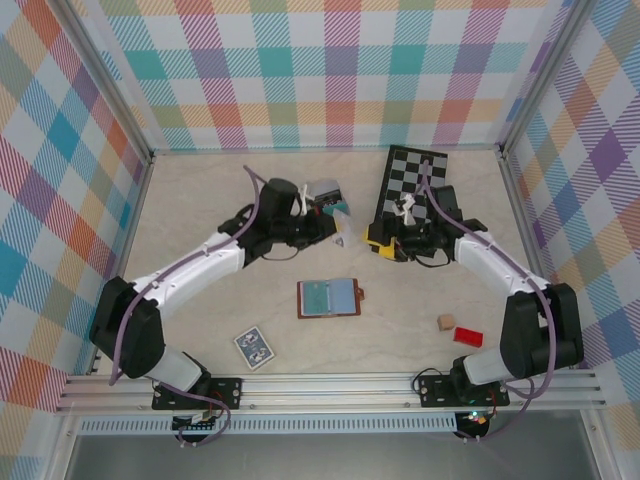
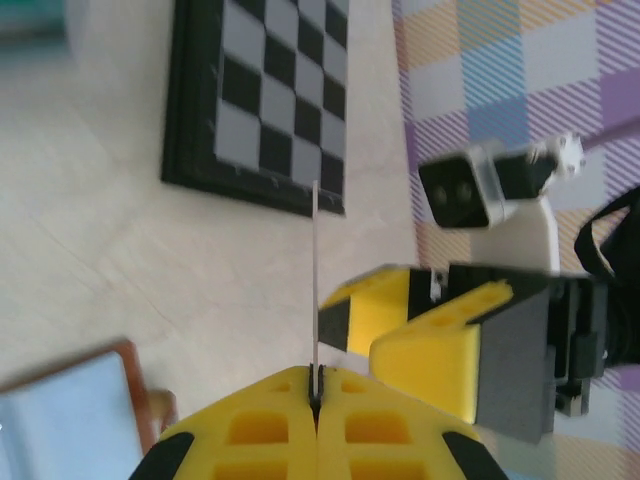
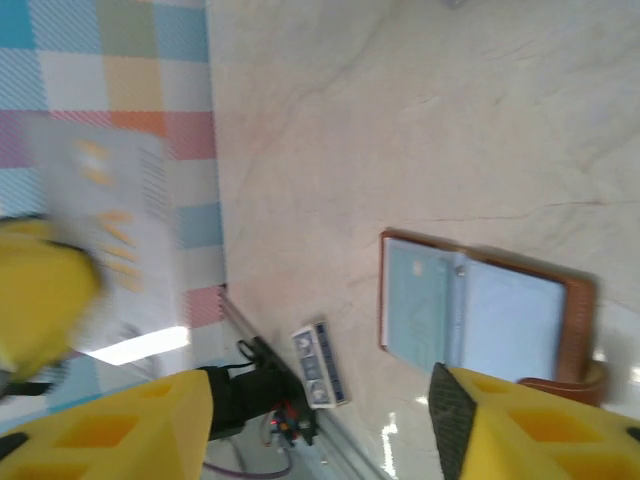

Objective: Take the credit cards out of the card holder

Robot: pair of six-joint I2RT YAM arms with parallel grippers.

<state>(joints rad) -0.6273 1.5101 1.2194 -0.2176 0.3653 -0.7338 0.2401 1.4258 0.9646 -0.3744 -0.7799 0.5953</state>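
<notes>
Left tool (image 2: 315, 400) clamped on one card (image 3: 110, 260), held above surface (image 1: 190, 200). Right tool (image 3: 320, 400) spread wide, nothing held. Card holder (image 1: 330, 297) laid open mid-surface. Card judged light, stiff, slick; best pinched across flat faces near edge.

Overhead and wrist cameras share the card holder (image 1: 329, 297).

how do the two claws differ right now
The left claw is shut, pinching a thin credit card seen edge-on; the right claw is open, its fingers wide apart with nothing between them. From above, the left claw sits near the small grey-and-teal box, while the right claw is at the chessboard's near edge. Both have yellow fingers and face each other beyond the open card holder.
</notes>
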